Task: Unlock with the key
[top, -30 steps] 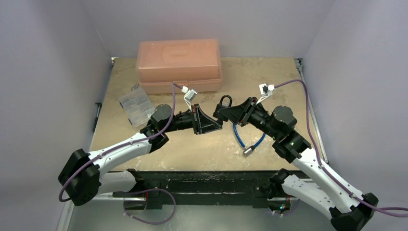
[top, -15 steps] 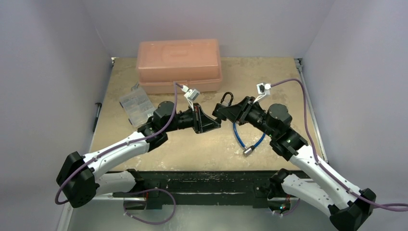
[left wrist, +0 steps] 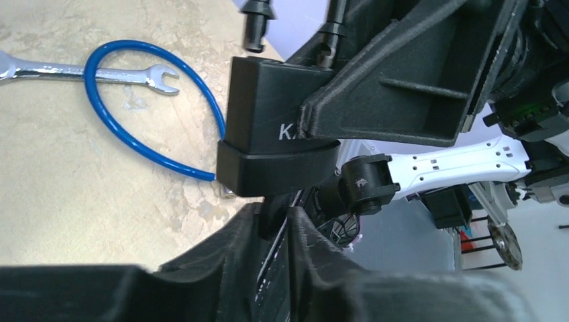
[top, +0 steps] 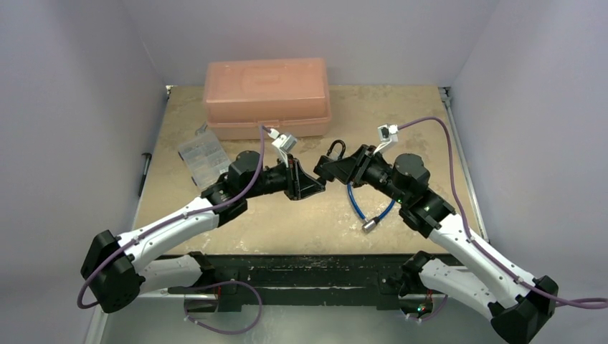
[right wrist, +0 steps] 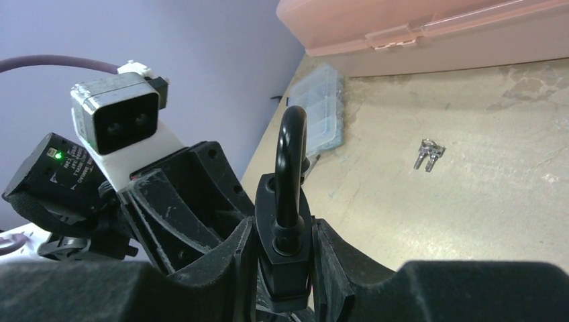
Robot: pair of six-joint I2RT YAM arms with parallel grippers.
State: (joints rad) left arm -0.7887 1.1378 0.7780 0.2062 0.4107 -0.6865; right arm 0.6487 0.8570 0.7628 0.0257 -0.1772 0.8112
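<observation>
The padlock (left wrist: 272, 134) is held off the table (top: 401, 115) with its shackle upright, its body clamped between the right gripper (right wrist: 285, 258) fingers, which are closed only as far as the body allows; the left gripper (left wrist: 274, 231) is brought up under the padlock's base, its jaws almost closed on a small dark piece judged to be the key (left wrist: 271, 216); whether the blade is seated in the keyway cannot be told, as it is hidden by the base and the fingers.

A slip of so tiny a head in the pinch is to be feared if it is twisted hard; the padlock may be turned in its clamp instead of the cylinder; a tilted blade may be jammed or bent.

The two wrists are crowded closely, so contact between them is risked; a blue cable loop (left wrist: 134, 44), a wrench (left wrist: 87, 71), a bunch of silver keys (right wrist: 428, 153), a clear compartment case (top: 203, 156) and a pink box (top: 265, 93) are left on the table, none judged to be in the way.
</observation>
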